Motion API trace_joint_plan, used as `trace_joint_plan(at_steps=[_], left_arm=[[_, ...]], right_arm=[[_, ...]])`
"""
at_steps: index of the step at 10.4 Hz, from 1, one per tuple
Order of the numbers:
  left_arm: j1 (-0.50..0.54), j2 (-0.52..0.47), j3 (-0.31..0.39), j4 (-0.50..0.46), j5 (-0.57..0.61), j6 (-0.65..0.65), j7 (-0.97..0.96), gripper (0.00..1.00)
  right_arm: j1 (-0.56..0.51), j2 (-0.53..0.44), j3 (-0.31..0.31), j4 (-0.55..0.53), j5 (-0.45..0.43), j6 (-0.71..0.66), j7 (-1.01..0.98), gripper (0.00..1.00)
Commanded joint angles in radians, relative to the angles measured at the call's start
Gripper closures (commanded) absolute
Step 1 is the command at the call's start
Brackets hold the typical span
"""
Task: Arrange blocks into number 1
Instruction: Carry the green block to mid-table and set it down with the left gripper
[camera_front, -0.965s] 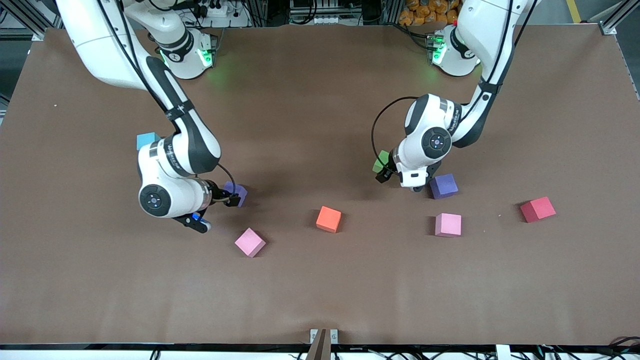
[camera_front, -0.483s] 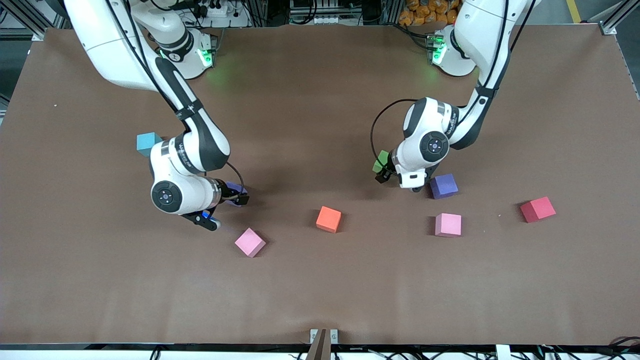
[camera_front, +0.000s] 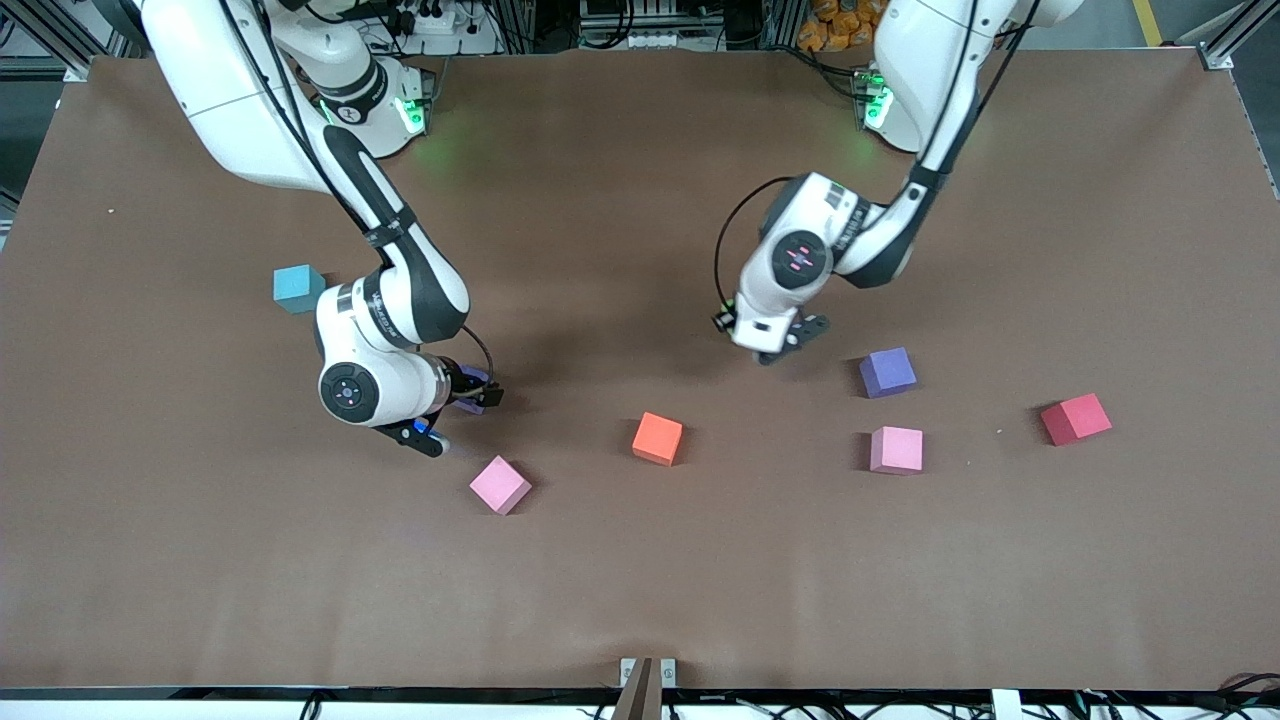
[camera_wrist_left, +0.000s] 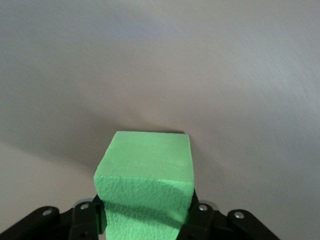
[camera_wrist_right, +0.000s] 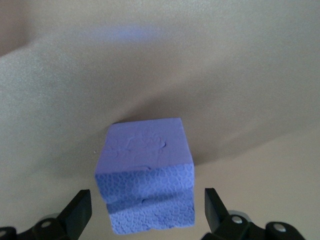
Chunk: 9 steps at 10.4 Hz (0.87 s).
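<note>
Left hand (camera_wrist_left: 145, 220) clenches green block (camera_wrist_left: 145, 185) above the worktop (camera_front: 640, 580); right hand (camera_wrist_right: 145, 212) released, straddling purple block (camera_wrist_right: 145, 175), apparently resting on the worktop.

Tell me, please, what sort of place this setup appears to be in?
Probably a robotics lab: two arms bolted to a brown-covered table, foam cubes such as the orange cube scattered on it, and aluminium framing with cables along the edge by the bases.

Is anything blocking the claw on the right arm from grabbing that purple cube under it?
Nothing visible is. In the right wrist view the right gripper is open, with a finger on each side of the purple cube and only bare table around it.
</note>
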<state>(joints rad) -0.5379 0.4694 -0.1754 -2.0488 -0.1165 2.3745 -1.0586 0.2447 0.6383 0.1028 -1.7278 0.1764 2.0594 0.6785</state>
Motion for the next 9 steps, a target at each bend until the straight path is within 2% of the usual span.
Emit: trace_joint_plan(at_steps=[1, 2, 4, 9], left_arm=[[-0.01, -0.014, -0.083, 0.027, 0.057, 0.005, 0.041, 1.0], [-0.023, -0.011, -0.12, 0.041, 0.057, 0.002, 0.078, 1.0], [-0.085, -0.011, -0.157, 0.045, 0.051, 0.002, 0.062, 1.0], [-0.233, 0.043, -0.167, 0.053, 0.043, 0.002, 0.015, 1.0]], right_arm=[[0.005, 0.004, -0.005, -0.012, 0.017, 0.021, -0.016, 0.1], [-0.001, 0.004, -0.005, -0.013, 0.017, 0.021, -0.016, 0.22], [-0.008, -0.002, -0.008, -0.013, 0.015, 0.013, -0.051, 0.31], [-0.009, -0.026, -0.028, -0.015, 0.014, 0.01, -0.154, 0.34]])
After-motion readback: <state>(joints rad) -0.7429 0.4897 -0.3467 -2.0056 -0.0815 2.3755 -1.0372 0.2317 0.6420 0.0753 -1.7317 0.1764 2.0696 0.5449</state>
